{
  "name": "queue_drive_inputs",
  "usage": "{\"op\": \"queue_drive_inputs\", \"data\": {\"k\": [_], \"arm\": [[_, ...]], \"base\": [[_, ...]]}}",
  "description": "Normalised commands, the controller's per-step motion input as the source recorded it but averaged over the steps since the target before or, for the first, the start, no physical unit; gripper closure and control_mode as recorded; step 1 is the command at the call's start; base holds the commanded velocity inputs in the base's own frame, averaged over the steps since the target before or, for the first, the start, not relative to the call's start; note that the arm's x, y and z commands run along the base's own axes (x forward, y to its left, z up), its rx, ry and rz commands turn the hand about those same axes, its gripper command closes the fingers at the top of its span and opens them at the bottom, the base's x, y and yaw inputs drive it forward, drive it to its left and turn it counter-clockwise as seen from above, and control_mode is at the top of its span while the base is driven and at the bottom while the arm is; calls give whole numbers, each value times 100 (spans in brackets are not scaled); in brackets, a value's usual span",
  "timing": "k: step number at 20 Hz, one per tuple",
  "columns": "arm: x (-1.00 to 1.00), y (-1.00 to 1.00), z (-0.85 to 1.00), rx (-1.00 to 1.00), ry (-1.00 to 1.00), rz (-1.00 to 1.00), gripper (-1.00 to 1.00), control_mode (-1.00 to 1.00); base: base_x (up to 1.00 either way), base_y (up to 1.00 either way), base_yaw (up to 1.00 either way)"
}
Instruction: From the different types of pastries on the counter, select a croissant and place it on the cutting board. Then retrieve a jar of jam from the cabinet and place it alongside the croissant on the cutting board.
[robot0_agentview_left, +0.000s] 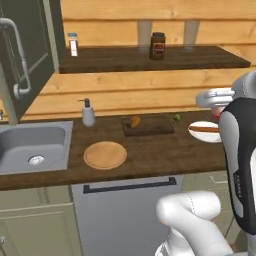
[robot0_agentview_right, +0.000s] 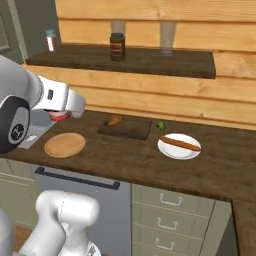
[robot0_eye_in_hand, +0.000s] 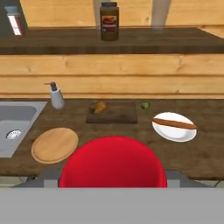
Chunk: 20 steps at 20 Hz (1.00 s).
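Croissant (robot0_eye_in_hand: 100, 106) already lies on the cutting board (robot0_eye_in_hand: 114, 114), ahead of and below the gripper (robot0_agentview_right: 60, 116). Gripper appears to pinch the jar of jam (robot0_eye_in_hand: 113, 162), its red lid close before the hand camera. Next move, likely: carry it forward and lower it beside the croissant.

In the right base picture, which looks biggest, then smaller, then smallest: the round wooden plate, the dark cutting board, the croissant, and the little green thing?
1. cutting board
2. round wooden plate, close to the board in size and nearer the camera, so this order is unsure
3. croissant
4. little green thing, looks about the croissant's size; hard to rank
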Motion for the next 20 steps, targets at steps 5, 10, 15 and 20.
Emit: {"op": "queue_drive_inputs", "data": {"k": [5, 10, 15, 20], "arm": [[0, 0, 0, 0, 0, 0, 100, 100], [0, 0, 0, 0, 0, 0, 100, 100], [0, 0, 0, 0, 0, 0, 100, 100], [0, 0, 0, 0, 0, 0, 100, 100]], "base": [[87, 4, -11], [84, 1, -5], [78, 3, -4], [5, 0, 0]]}}
